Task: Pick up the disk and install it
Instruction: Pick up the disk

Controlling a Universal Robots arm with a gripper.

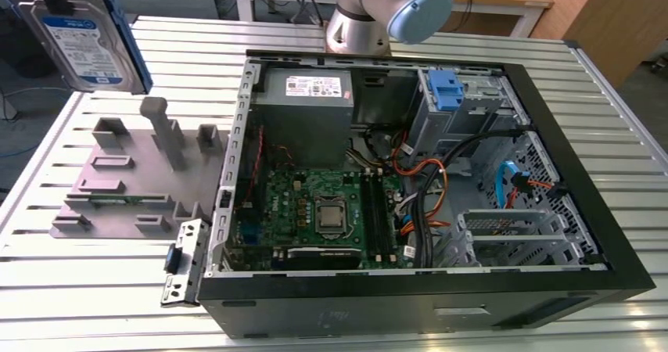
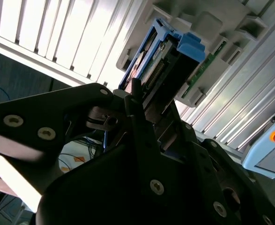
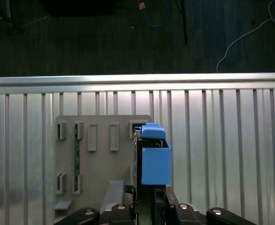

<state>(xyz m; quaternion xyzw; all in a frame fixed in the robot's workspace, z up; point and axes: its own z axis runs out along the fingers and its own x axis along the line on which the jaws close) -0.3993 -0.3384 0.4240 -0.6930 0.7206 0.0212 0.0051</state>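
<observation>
The disk (image 1: 89, 39) is held upright in the air, clamped between the closed fingers (image 2: 139, 122), at the exterior view's left. It is raised above the grey fixture (image 1: 125, 180) that lies on the slatted tabletop (image 1: 94, 289). In the first wrist view its blue bracket (image 3: 155, 161) is seen edge-on. The open computer case (image 1: 584, 211) is right beside the fixture, toward the exterior view's right.

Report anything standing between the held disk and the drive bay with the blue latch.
Nothing visible blocks it. The gripper holds the disk aloft over the grey fixture; the case wall and power supply lie lower on the way to the bay. Cables hang beside the bay.
</observation>
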